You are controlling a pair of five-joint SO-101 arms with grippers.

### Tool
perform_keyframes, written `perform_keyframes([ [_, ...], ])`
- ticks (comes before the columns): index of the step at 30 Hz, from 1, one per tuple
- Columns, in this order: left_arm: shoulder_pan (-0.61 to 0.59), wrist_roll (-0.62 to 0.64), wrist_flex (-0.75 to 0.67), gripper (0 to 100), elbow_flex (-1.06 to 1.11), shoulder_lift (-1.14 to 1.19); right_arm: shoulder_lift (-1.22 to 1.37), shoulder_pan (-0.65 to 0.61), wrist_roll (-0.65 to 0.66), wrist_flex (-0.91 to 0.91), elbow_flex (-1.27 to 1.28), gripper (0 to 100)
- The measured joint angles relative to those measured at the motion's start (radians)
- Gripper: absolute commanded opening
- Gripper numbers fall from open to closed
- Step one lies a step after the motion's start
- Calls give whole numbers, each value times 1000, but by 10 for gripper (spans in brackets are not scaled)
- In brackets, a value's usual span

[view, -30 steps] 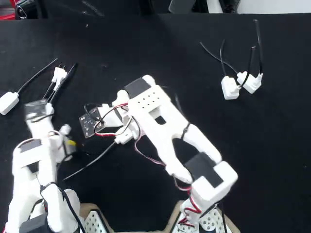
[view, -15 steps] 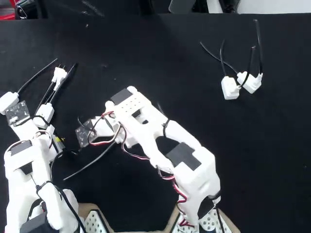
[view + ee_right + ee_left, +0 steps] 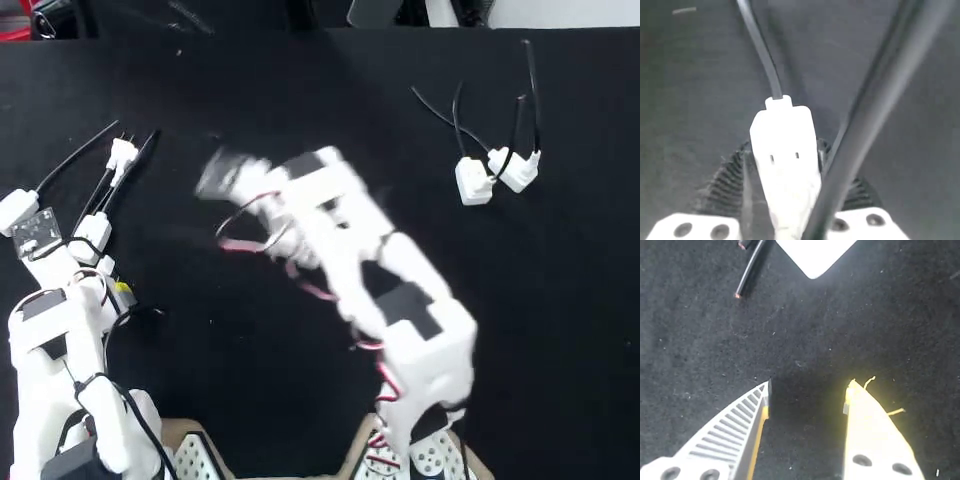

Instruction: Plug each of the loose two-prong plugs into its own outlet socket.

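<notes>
My right gripper (image 3: 785, 165) is shut on a white outlet socket (image 3: 784, 142) with two slots; its black cable (image 3: 757, 45) runs away from it, and a second cable (image 3: 875, 100) crosses in front. In the high view the right gripper (image 3: 225, 175) is blurred, left of the table's centre. My left gripper (image 3: 807, 395) is open over bare black cloth, with a white corner (image 3: 815, 255) and a cut cable end (image 3: 738, 292) ahead. From above, it (image 3: 108, 272) sits at the left, beside a white socket (image 3: 92, 230). A two-prong plug (image 3: 122, 152) lies farther back.
Another white socket (image 3: 18, 207) lies at the left edge. Two white plug pieces (image 3: 472, 180) (image 3: 517, 170) with black cables sit at the back right. The table (image 3: 540, 320) is covered in black cloth. The arm bases stand at the front edge.
The right arm turned its gripper and closed it on the socket. The left arm moved left a second ago, then stayed still.
</notes>
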Motion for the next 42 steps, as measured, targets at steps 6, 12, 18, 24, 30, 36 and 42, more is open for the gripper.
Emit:
perform_keyframes([
  [6,0,0,0,242,0,0,-60,296,-327,11,-2,11],
  [12,21,0,0,242,0,0,2,440,-486,12,-144,11],
  [18,26,0,0,242,0,0,147,519,-565,12,-324,11],
  [24,26,0,0,242,0,0,350,539,-585,12,-494,14],
  [30,26,0,0,242,0,0,485,557,-634,132,-683,208],
  [36,26,0,0,242,0,0,589,557,-641,267,-904,251],
  [42,26,0,0,242,0,0,606,531,-641,382,-1208,251],
])
